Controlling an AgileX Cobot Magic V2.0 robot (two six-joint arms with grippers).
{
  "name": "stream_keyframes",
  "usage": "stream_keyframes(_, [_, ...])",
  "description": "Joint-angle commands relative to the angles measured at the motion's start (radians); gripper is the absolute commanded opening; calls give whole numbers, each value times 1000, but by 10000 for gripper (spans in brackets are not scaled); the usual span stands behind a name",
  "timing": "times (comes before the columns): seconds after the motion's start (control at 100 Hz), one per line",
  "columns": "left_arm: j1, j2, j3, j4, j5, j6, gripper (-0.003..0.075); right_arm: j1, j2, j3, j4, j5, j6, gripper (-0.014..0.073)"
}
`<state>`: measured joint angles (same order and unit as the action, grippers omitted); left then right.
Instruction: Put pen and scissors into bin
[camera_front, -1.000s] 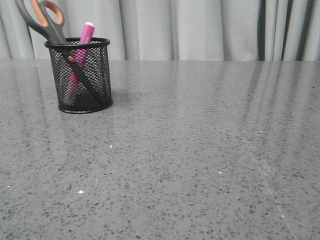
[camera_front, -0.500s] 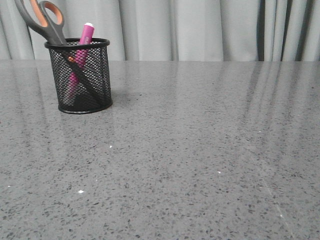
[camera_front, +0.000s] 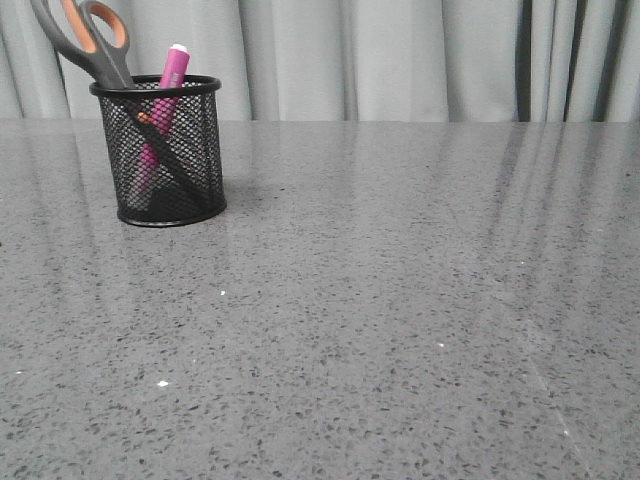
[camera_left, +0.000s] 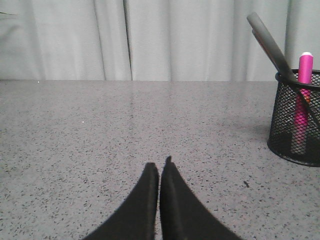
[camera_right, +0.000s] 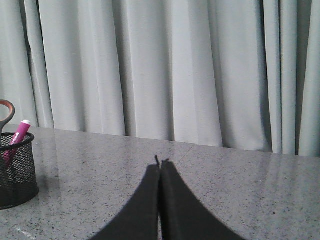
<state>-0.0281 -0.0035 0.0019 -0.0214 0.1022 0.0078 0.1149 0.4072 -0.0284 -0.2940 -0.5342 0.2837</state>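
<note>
The black mesh bin stands at the far left of the grey table. Inside it lean the pink pen and the scissors, blades down and handles sticking up past the rim. The left wrist view shows the bin, the pen and the scissors' handles off to one side of my left gripper, which is shut and empty. My right gripper is shut and empty too, with the bin, the pen and a scissors loop well away from it. Neither gripper shows in the front view.
The speckled grey tabletop stretches wide around the bin. A pale grey curtain hangs behind the table's far edge.
</note>
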Motion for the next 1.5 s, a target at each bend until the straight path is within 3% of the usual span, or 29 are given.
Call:
stream_keyframes(0.0, [-9,-27,22,-8,-81,-8,-21,-5,4,-23,11,-68,-1,-75])
stream_keyframes(0.55, [-9,-27,22,-8,-81,-8,-22,1,4,-23,43,-45,-1,-75])
stream_keyframes(0.62, [-9,-27,22,-8,-81,-8,-21,6,-20,-41,61,54,-1,-75])
stream_keyframes(0.68, [-9,-27,22,-8,-81,-8,-21,8,-43,-59,125,223,-6,-75])
stream_keyframes(0.74, [-9,-27,22,-8,-81,-8,-22,8,-74,-79,183,389,-60,-75])
stream_keyframes(0.79, [-9,-27,22,-8,-81,-8,-21,8,-105,-88,210,447,-120,-75])
stream_keyframes(0.9, [-9,-27,22,-8,-81,-8,-22,6,-181,-90,214,443,-242,-75])
stream_keyframes(1.04, [-9,-27,22,-8,-81,-8,-22,-35,-230,-90,226,469,-306,-75])
stream_keyframes(1.23, [-9,-27,22,-8,-81,-8,-22,-118,-230,-72,242,466,-309,-75])
stream_keyframes(1.49, [-9,-27,22,-8,-81,-8,-21,-123,-264,25,280,443,-309,-75])
